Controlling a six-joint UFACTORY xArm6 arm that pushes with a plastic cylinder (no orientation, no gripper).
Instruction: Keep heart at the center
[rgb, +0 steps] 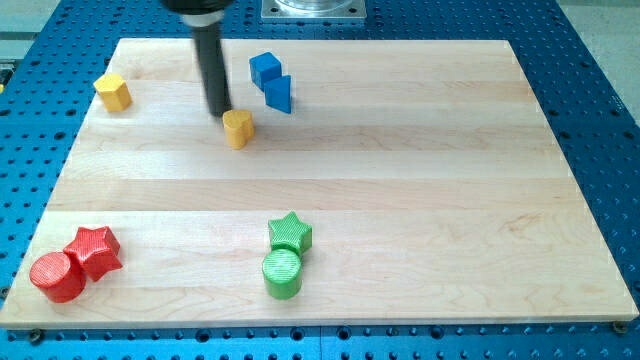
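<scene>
A yellow heart block (238, 128) lies in the upper left-centre of the wooden board (400, 180). My tip (219, 111) is just to the upper left of the heart, touching or almost touching its edge. A second yellow block (113, 92), roughly pentagon-shaped, lies near the board's upper left corner.
A blue cube (265, 69) and a blue triangular block (280, 94) stand together right of the rod near the view's top. A green star (290, 233) touches a green cylinder (282, 273) at bottom centre. A red star (94, 250) and a red cylinder (56, 277) sit at bottom left.
</scene>
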